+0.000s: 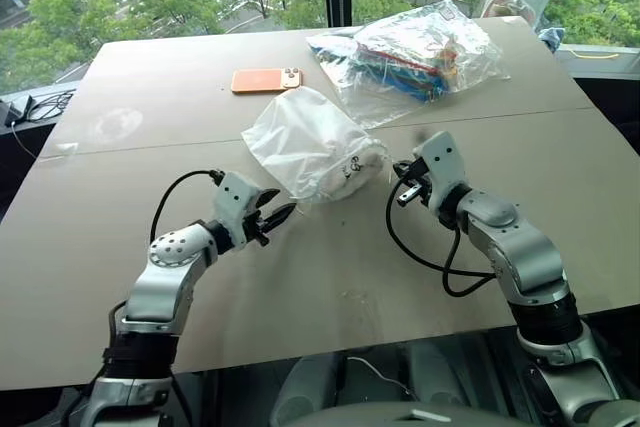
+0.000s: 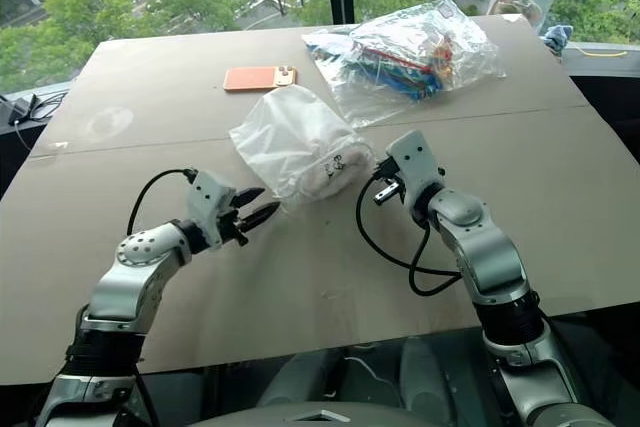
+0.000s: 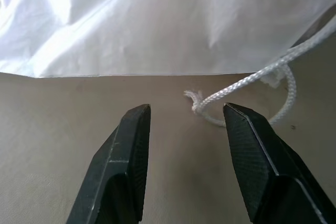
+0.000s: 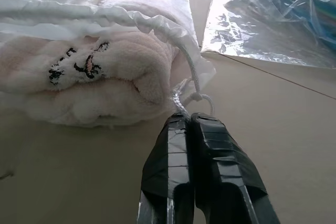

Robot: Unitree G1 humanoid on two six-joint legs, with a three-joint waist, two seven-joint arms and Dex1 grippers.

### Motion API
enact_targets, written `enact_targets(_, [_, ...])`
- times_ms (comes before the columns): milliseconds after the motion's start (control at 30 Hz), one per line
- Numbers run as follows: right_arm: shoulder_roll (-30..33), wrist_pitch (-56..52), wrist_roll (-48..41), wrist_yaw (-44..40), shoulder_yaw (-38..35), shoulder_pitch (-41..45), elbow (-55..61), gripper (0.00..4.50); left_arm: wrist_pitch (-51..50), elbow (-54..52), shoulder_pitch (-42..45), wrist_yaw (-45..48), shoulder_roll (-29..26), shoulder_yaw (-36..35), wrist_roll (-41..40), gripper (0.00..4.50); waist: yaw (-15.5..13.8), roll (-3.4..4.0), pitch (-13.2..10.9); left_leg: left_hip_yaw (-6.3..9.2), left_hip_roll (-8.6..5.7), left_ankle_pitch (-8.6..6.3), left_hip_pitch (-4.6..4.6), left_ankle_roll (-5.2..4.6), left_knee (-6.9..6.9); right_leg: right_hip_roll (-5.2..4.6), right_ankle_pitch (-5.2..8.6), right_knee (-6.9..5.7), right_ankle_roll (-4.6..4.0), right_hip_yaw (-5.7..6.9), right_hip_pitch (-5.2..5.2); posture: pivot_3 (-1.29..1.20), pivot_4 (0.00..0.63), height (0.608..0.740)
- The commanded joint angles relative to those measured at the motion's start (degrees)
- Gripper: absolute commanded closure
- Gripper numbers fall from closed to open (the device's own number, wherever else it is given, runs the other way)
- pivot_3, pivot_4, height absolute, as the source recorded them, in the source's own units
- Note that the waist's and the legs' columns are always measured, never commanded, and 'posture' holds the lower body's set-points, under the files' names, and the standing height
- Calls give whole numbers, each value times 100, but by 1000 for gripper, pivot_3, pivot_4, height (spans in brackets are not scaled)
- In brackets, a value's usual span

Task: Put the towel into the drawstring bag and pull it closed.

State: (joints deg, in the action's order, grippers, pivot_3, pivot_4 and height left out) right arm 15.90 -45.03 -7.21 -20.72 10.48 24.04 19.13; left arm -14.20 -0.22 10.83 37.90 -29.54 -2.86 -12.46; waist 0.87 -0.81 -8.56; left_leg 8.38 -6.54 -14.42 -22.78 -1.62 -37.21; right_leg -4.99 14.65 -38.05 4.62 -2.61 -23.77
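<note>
Towel (image 4: 94, 85), a white terry bundle with a black printed mark, sits inside the drawstring bag (image 1: 305, 142), showing at the bag's open mouth, which faces the right gripper (image 4: 190, 121). The bag lies on the table (image 1: 120, 237), just in front of an orange phone (image 1: 266, 79) and a clear plastic bag (image 1: 410, 52) of colourful contents. The right gripper is clenched on a white cord (image 4: 191, 85) at the mouth. The left gripper (image 3: 186, 111), fingers parted and empty, hovers beside the bag's other side, near a loose knotted cord (image 3: 247, 82).
</note>
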Motion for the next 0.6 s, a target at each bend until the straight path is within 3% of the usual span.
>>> enact_targets(33, [8,9,-14,38,-88,18,263,4500,399,218,98,-383,298,46,211,2275,-1,0,0,0,-1,0,0,0,0,0,0,1,0,-1,0,0,150,740])
enact_targets(67, [6,6,-11,44,-84,15,270,4500,461,279,114,-475,403,38,229,2275,2,0,0,-1,-2,0,0,0,-1,0,0,1,0,-1,1,0,150,740])
enact_targets(167, [6,-9,-14,59,-88,7,297,4500,573,391,143,-748,699,-5,247,2872,2,1,3,0,-2,0,0,0,-1,-1,0,-2,0,-1,1,0,150,740])
enact_targets(267, [30,4,-5,81,-119,1,329,4500,611,382,153,-1134,874,-175,269,4200,2,1,3,1,-2,0,1,0,-2,0,0,-3,0,0,2,0,150,740])
enact_targets(300, [38,15,7,105,-149,12,331,4500,592,349,152,-1291,919,-273,251,4416,3,1,3,1,-2,0,1,0,-2,0,0,-3,0,0,2,0,150,740])
enact_targets(467, [58,241,216,496,-496,205,311,4500,367,-280,6,-2015,1005,-824,162,4416,10,0,3,1,-2,0,-1,0,-3,0,0,-4,1,-2,2,0,150,740])
enact_targets(600, [14,365,353,910,-912,591,255,4500,150,-745,560,-2623,865,-1201,299,4416,-15,0,3,1,-2,0,-1,0,-8,1,0,-5,1,1,2,0,150,740])
